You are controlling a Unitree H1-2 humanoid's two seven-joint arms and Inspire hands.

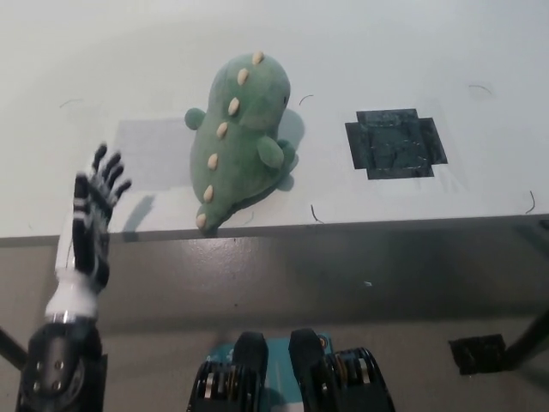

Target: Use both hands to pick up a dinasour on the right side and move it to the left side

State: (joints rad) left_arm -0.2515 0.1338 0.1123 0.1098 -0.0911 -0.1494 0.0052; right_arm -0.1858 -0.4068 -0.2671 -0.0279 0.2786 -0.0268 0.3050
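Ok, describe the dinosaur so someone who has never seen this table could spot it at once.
Start at the white table and find its near edge, left of the dark taped square. There lies the plush dinosaur, its tail tip at the edge. It is the only soft green thing there, with a row of cream spikes down its back.

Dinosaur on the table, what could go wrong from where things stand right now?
The dinosaur lies with its tail tip at the table front edge; a nudge there might tip it off. The left hand is open near that edge, so rising carelessly it could bump the edge. The right hand is out of view, so a two-handed grasp cannot be checked.
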